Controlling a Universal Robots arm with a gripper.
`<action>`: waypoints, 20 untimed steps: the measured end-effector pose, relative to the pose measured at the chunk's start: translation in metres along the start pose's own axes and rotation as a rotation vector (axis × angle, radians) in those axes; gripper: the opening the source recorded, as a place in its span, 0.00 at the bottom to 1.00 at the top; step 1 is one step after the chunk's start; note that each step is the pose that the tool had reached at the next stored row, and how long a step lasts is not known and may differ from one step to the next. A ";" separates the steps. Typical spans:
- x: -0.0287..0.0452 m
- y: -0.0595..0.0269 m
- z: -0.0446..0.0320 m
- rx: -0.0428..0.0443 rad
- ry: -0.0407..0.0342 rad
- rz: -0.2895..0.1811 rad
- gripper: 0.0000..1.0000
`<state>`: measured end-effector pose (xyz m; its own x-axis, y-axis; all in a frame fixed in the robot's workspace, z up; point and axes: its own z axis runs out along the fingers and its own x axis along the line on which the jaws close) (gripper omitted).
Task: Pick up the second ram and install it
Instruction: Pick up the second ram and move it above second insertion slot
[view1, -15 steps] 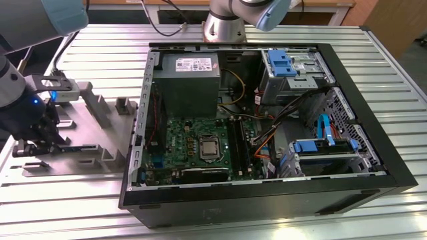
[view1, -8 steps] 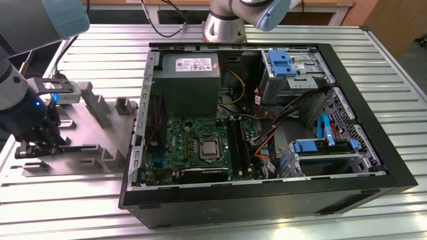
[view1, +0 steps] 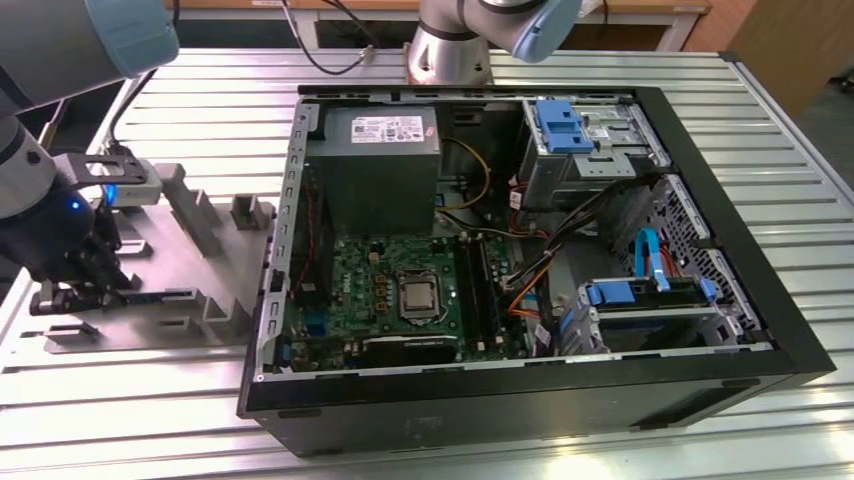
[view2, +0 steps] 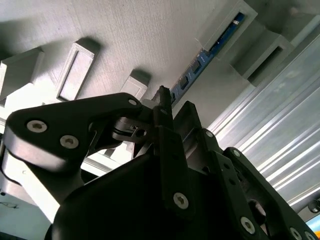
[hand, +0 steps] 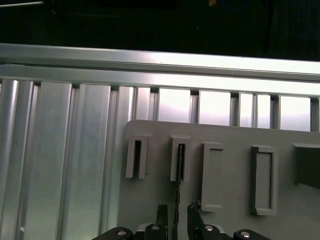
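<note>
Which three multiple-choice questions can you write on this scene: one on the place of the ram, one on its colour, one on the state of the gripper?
1. Where is the ram?
A. Standing in a slot of the grey holder
B. Seated in the motherboard
C. Lying flat on the table

2. What colour is the ram's board in the second wrist view?
A. Red
B. Blue
C. Yellow

3. How is the gripper?
A. Shut on the ram
B. Open, with one finger on each side of the ram
C. Open, high above the case

Answers:
1 A: in both wrist views the ram stands on edge in a holder slot.
2 B: its bare edge shows blue against the grey holder.
3 B: in the first wrist view, gaps show between the fingers and the ram.
</note>
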<state>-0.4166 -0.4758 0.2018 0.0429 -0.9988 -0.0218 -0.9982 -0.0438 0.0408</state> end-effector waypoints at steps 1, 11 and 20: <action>0.0000 0.0000 0.0000 -0.0001 0.0000 0.000 0.30; -0.0004 0.0002 0.0003 -0.0001 0.0000 0.000 0.22; -0.0007 0.0004 0.0006 -0.0001 0.0000 0.000 0.12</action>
<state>-0.4171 -0.4751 0.2013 0.0429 -0.9988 -0.0218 -0.9982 -0.0438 0.0409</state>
